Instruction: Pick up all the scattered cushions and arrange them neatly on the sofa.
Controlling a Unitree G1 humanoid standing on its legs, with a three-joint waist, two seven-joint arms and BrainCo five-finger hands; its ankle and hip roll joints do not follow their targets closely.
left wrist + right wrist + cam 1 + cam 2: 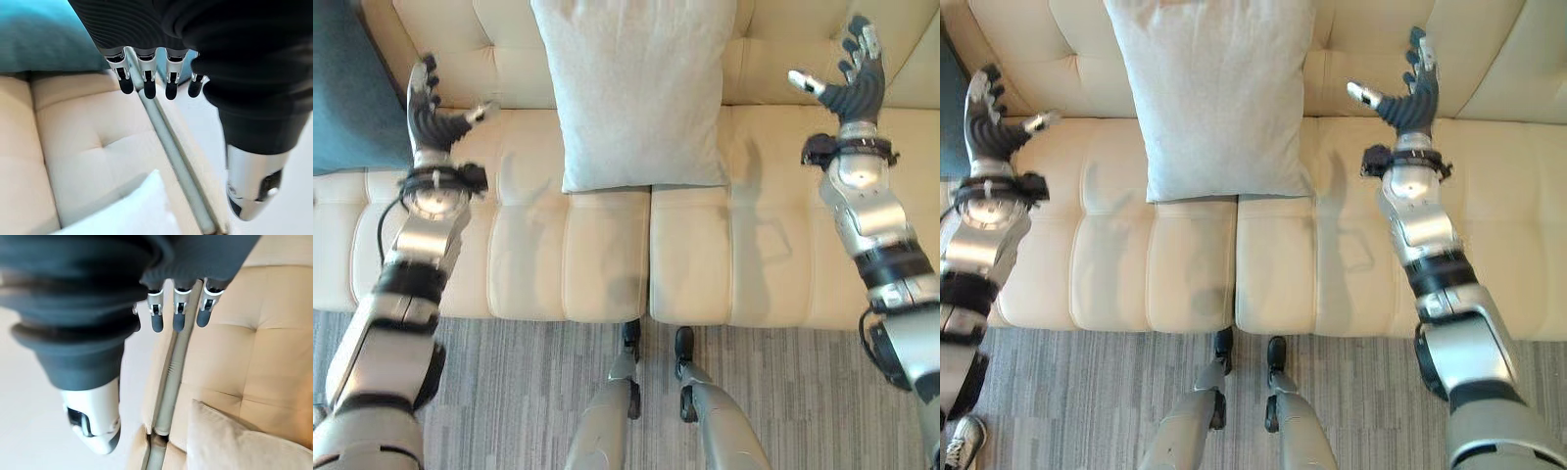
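Your left hand (433,117) and right hand (850,86), fingers spread and empty, flank the grey cushion (631,93) propped against the sofa's (773,255) backrest; a careless brush could topple it.

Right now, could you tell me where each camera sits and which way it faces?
Left eye view: on the head, looking down at the cream sofa, the grey cushion leaning on its backrest, both arms and open hands.
Right eye view: same scene from slightly to the side; left hand, right hand.
Left wrist view: along the left hand's fingers toward the sofa and a teal cushion.
Right wrist view: along the right hand's fingers; it shares the grey cushion with the eye views.
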